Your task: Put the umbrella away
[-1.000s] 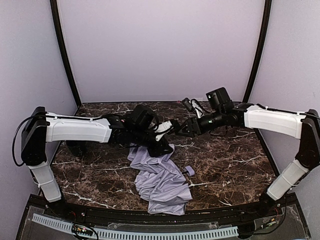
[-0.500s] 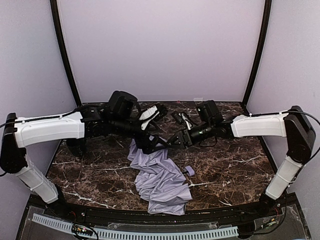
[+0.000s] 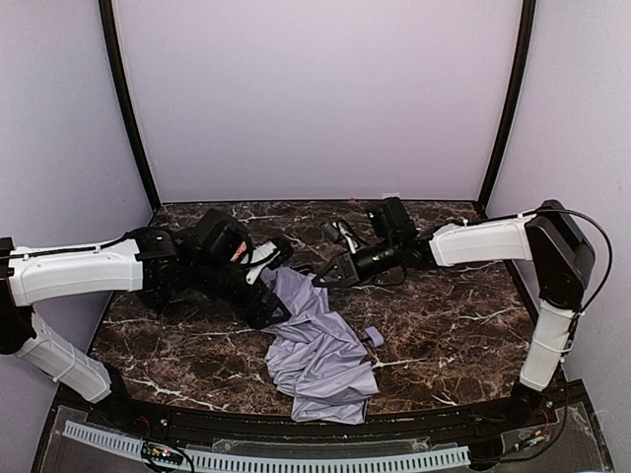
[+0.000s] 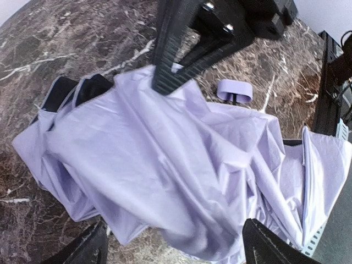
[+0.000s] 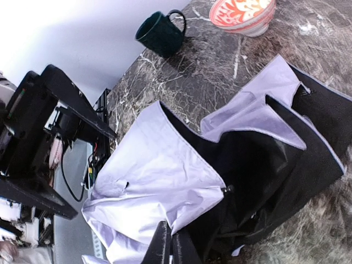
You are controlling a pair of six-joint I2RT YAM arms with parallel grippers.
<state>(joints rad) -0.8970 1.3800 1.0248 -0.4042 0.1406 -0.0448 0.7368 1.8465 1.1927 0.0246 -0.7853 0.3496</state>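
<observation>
One umbrella [image 3: 320, 345] lies crumpled in the middle of the table [image 3: 444, 325]. Of two grippers, the left gripper [image 4: 173, 245] is spread wide over its fabric and the right gripper [image 5: 170, 245] pinches a fold of it. One mug [image 5: 160, 34] and one bowl [image 5: 242, 14] stand nearby.

We log: umbrella [image 3: 317, 353] crumpled on marble counter [image 3: 454, 325], lavender handle [image 3: 374, 336] at right | left pincer [image 3: 268, 299] spread at its left edge | right pincer [image 3: 321, 279] closed on its far edge

I record my left fingers [image 4: 82, 250] cut off at the left wrist view's bottom edge, the bowl [image 5: 242, 14] clipped by the right wrist view's top edge, and the shaft of the umbrella [image 3: 317, 345] hidden beneath its own fabric.
</observation>
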